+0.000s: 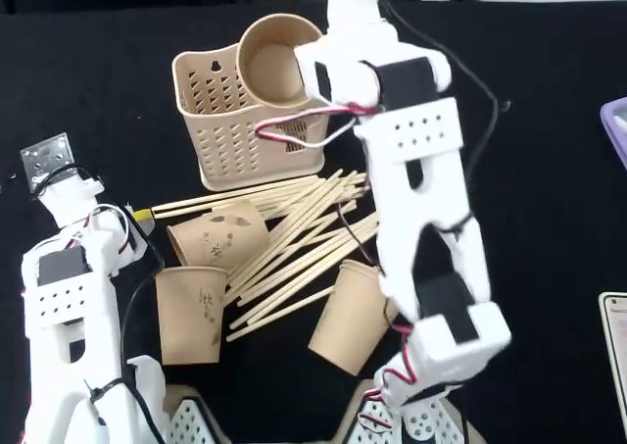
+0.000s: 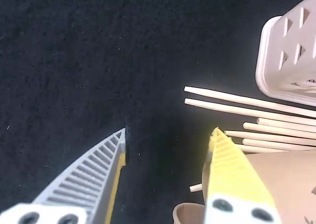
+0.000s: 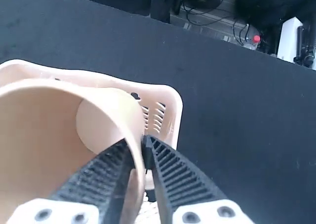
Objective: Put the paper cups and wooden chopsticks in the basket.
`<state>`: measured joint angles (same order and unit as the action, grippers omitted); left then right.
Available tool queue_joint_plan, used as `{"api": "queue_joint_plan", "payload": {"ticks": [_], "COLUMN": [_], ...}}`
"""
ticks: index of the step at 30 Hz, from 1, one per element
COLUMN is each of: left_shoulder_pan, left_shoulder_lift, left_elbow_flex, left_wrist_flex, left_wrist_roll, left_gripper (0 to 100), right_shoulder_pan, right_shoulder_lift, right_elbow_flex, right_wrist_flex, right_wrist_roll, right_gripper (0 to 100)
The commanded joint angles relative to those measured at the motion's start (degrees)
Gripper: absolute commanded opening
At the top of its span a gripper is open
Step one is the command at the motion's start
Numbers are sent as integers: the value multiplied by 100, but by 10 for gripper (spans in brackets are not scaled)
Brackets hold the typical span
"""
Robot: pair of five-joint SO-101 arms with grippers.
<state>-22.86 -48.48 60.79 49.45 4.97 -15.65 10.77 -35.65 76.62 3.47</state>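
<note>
I have the right gripper (image 3: 137, 141) clamped on a paper cup (image 3: 44, 130) rim, above the basket (image 3: 163, 103). On my other side, the left gripper (image 2: 168, 131) sits spread apart over the table (image 2: 74, 61) beside the chopsticks (image 2: 237, 101).

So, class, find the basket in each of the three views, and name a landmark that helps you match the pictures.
High view: the basket stands upper centre, behind the chopsticks, with the paper cup at its rim.
Left wrist view: its corner lies beyond the chopstick ends, past the left gripper.
Right wrist view: its rim shows behind the cup pinched by the right gripper.
Shared landmark: the basket's perforated wall.
</note>
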Motion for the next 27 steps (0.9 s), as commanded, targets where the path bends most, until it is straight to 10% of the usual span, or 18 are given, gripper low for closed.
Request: {"api": "queue_joint_plan", "payload": {"ticks": [1, 7, 27], "left_shoulder_pan": [-66, -75, -75], "left_shoulder_lift": [-141, -141, -149], "left_elbow_flex": [-40, -40, -40], "left_wrist_flex": [-44, -44, -44], "left_wrist_roll": [70, 70, 70], "left_gripper": [264, 264, 264], "right_shoulder_pan": [-44, -62, 62], "right_shoulder_lift": [295, 470, 1429], "right_elbow_flex": [-716, -1393, -3011], "right_wrist_flex": [70, 246, 738], "right_wrist_roll": [-53, -53, 9], "right_gripper": [22, 226, 188]}}
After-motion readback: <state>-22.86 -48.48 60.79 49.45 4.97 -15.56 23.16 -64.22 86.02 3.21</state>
